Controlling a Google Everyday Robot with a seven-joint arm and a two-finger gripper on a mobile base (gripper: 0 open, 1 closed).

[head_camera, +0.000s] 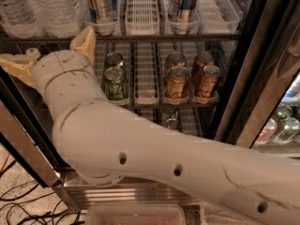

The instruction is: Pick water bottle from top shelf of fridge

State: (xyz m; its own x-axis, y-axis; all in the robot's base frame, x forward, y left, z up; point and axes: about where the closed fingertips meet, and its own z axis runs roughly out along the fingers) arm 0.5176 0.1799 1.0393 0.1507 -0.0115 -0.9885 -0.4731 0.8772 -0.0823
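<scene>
Two clear ribbed water bottles stand at the far left of the top shelf, a dark rail carrying white slotted lane trays. Their caps are out of view above. My gripper is just below that rail, in front of the left end of the second shelf and under the bottles. Its yellow fingers are spread wide and hold nothing. My thick white arm crosses the lower part of the fridge.
Tall cans stand in the top shelf's lanes. On the second shelf are two green cans and gold cans. The dark door frame stands at right with cans behind it. Cables lie on the floor.
</scene>
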